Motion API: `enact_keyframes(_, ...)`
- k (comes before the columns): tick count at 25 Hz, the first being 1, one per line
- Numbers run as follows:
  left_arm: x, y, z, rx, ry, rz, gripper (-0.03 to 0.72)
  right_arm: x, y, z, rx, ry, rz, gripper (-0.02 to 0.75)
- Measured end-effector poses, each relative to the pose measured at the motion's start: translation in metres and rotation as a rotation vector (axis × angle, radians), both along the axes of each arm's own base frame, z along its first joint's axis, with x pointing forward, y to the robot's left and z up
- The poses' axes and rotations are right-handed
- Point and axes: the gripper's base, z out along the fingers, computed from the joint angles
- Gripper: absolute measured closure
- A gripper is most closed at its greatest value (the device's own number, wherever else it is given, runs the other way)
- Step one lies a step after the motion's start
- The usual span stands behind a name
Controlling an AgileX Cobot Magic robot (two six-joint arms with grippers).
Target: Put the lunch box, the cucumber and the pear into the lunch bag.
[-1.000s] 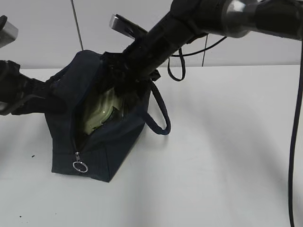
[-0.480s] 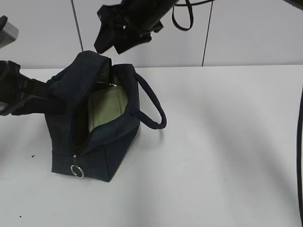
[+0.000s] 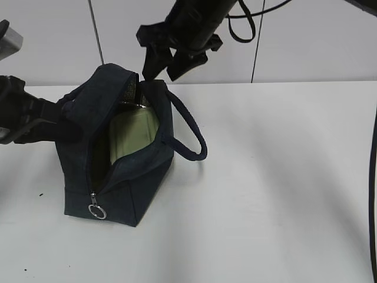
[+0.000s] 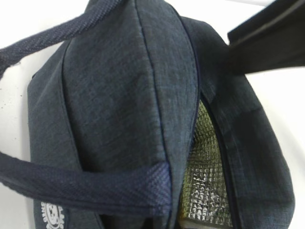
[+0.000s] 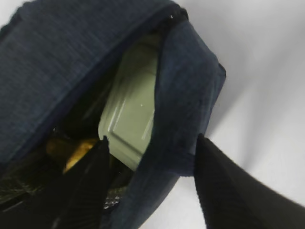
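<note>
Lunch bag [image 3: 141, 177] dark navy (lining [image 4: 207, 191] silver, quilted grid); lunch box [image 5: 131, 107] lid pale sage; pear [image 5: 76, 151] yellow

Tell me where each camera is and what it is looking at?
Exterior view: sits in front of the table, looking down at a slant at the lunch bag; the right hand hangs open above it, the left arm reaches in at the left edge.
Left wrist view: rides the left arm, pressed close against the bag's side and silvery lining; a dark part of the left hand shows.
Right wrist view: rides the right arm, looking down into the bag at the lunch box between its own fingers.
All three share the bag.
</note>
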Motion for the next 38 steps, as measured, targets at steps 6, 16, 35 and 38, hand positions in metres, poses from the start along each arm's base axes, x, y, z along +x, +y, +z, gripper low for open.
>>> enact_keyframes(6, 0.000, 0.000, 0.000, 0.001, -0.001, 0.002, 0.708, -0.003, 0.001, -0.017, -0.034, 0.051, 0.004, 0.312)
enact_keyframes(16, 0.000, 0.000, 0.000, 0.002, -0.003, 0.004, 0.708, -0.007, 0.020, -0.036, -0.059, 0.063, 0.067, 0.699)
enact_keyframes(35, 0.039, -0.049, 0.025, 0.000, 0.009, -0.183, 0.708, -0.019, -0.028, 0.024, -0.165, -0.062, -0.029, 0.712)
enact_keyframes(38, 0.043, -0.064, 0.025, 0.002, 0.013, -0.218, 0.708, -0.023, -0.051, 0.023, -0.151, -0.024, -0.067, 0.712)
